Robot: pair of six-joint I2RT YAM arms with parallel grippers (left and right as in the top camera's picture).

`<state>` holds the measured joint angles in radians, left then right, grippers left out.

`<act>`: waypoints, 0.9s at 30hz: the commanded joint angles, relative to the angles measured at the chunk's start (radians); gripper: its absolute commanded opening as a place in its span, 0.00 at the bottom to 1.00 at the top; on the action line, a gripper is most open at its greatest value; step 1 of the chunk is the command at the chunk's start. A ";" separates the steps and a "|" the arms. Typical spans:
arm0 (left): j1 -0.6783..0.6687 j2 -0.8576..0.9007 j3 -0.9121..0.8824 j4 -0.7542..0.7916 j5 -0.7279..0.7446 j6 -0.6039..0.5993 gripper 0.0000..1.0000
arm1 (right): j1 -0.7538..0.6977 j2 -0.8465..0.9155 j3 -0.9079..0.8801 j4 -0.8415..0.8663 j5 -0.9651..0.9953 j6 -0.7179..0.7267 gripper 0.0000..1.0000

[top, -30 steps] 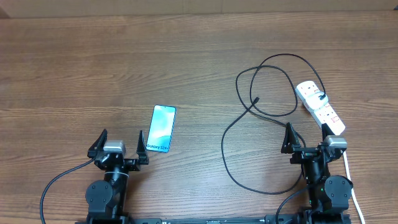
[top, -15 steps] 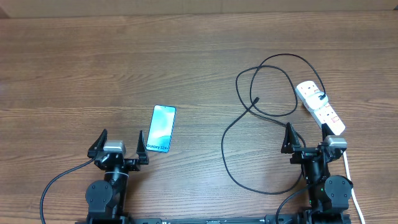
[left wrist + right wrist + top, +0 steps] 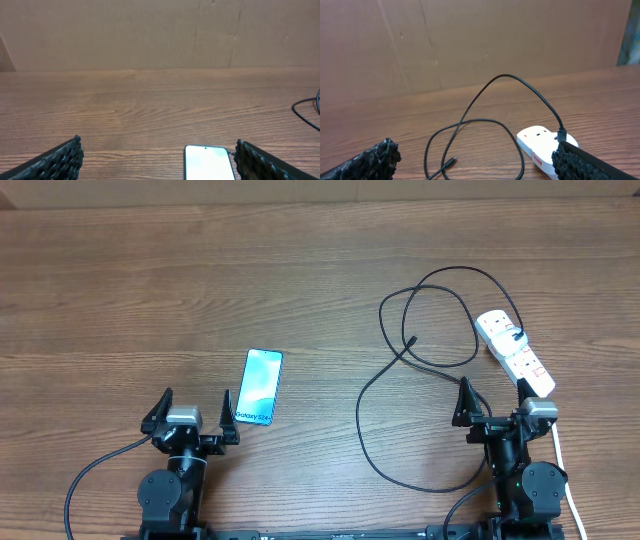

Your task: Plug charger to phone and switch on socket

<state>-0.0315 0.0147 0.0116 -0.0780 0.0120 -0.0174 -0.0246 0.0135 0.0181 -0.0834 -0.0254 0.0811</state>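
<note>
- The left gripper (image 3: 196,394) hovers well above the near edge of the tabletop (image 3: 120,300). Its two fingers are wide apart and nothing is between them.
- The right gripper (image 3: 495,392) hovers well above the near edge too, on the other side. Its fingers are also wide apart and hold nothing.
- The phone (image 3: 259,387) lies flat on the tabletop, screen up. It is just in front of the left gripper, close to that gripper's right finger. The end with the word on it points toward the robot.
- The screen is lit and looks pale blue and white.
- The black charger cable (image 3: 360,404) lies on the tabletop in big loose loops, between the phone and the power strip (image 3: 515,352).
- The cable's small tip (image 3: 413,340) lies loose on the wood, well apart from the phone.
- The other end of the cable goes up to a white charger plug (image 3: 512,333) that sits in the power strip.
- The power strip is white and lies at a slant in front of the right gripper, near its right finger.
- It has small red switches (image 3: 538,369). I cannot tell if they are on or off.
- A white cord (image 3: 566,470) runs from the power strip back past the right arm.
- A brown wall (image 3: 150,30) stands behind the tabletop.
</note>
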 commanded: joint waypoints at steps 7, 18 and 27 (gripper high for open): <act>-0.002 -0.010 -0.007 0.002 -0.037 0.040 1.00 | -0.004 -0.011 -0.011 0.002 0.006 -0.004 1.00; -0.002 -0.010 0.095 0.297 0.161 -0.103 1.00 | -0.003 -0.011 -0.011 0.002 0.006 -0.004 1.00; -0.002 0.004 0.301 0.502 -0.013 -0.103 1.00 | -0.003 -0.011 -0.011 0.002 0.006 -0.004 1.00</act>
<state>-0.0315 0.0116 0.2417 0.4095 0.1150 -0.1055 -0.0246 0.0128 0.0181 -0.0845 -0.0257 0.0811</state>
